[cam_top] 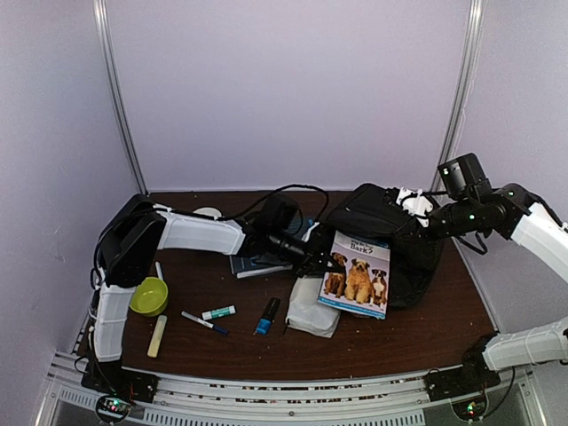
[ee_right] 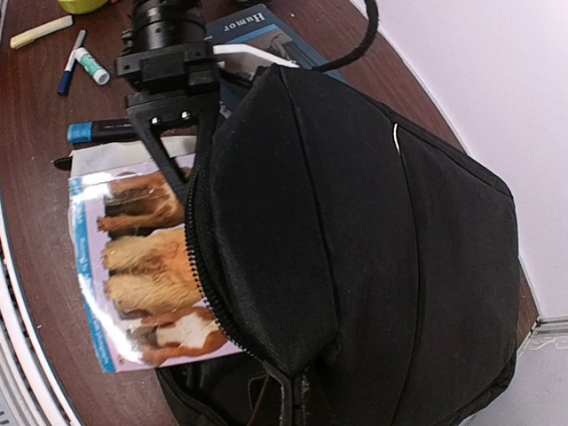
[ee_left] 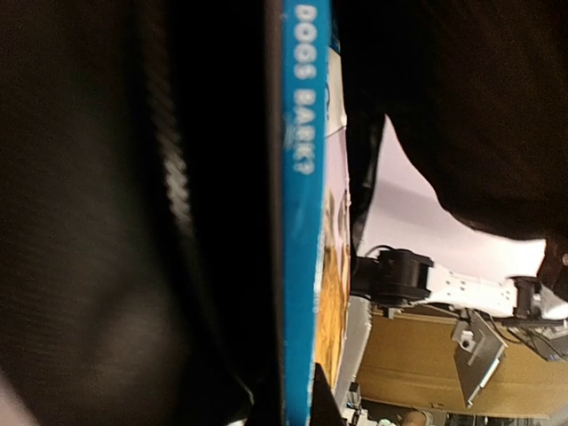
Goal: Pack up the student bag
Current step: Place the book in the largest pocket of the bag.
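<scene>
Black student bag (cam_top: pixel 401 247), seemingly crosswise before left claw (cam_top: pixel 315 262), mouth facing it; claw pinches dog book (cam_top: pixel 358 280); right claw (cam_top: pixel 415 206) pressed together.

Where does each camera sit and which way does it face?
Top external: above and behind the bases, looking down at the table; left arm and right arm show.
Left wrist: against the blue spine of the dog book; own fingers unclear.
Right wrist: above the student bag, facing the left tool; own fingers unseen.
Shared: all three show the book.
</scene>
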`<state>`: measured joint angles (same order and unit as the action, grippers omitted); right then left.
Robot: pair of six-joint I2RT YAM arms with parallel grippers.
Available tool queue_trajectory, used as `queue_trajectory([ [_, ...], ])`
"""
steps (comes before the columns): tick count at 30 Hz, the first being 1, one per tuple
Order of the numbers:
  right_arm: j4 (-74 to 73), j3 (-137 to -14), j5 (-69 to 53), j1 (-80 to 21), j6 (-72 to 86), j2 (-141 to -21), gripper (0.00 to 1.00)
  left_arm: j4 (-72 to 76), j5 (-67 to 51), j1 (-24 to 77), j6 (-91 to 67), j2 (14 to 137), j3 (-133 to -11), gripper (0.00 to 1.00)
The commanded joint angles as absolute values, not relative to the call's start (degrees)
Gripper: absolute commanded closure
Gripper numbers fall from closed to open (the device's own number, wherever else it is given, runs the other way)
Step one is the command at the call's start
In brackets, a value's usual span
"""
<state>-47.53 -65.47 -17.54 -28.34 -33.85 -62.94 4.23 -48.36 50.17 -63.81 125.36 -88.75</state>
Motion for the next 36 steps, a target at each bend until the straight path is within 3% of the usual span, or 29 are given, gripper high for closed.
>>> queue_trajectory([
  [1,-47.93,-64.01,-22.44,-28.96,-38.74,-60.14,1.0,-4.81,-42.82,48.59,-56.55,125.12,-91.84,1.0],
  [7,-51.05,-60.06,-25.42,-28.91,-41.17,-61.5,1.0,-3.9,-40.44,48.34,-55.83,126.15,-92.27,1.0],
  [12,-43.17,-52.62,-26.41,-28.92,-36.97,-63.55,1.0,-1.26,-41.24,48.67,-57.41,127.38,-93.3,1.0],
  [13,-41.08,-51.81,-25.57,-28.95,-35.46,-64.23,0.98,-1.12,-41.49,48.82,-57.58,127.58,-93.68,1.0],
  [20,-34.08,-48.73,-21.37,-31.6,-31.08,-66.78,0.46,0.66,-41.84,49.04,-59.15,127.49,-92.82,1.0],
  [22,-32.66,-47.91,-19.57,-33.46,-30.95,-67.03,0.38,1.63,-41.84,49.06,-59.82,127.44,-92.16,1.0],
  [29,-28.03,-47.03,-14.01,-39.58,-29.77,-69.62,0.21,4.46,-41.89,49.05,-61.89,127.32,-90.97,1.0],
  [36,-22.35,-47.77,-1.06,-44.77,-27.82,-73.6,0.25,4.86,-41.81,49.05,-62.33,126.98,-90.85,1.0],
])
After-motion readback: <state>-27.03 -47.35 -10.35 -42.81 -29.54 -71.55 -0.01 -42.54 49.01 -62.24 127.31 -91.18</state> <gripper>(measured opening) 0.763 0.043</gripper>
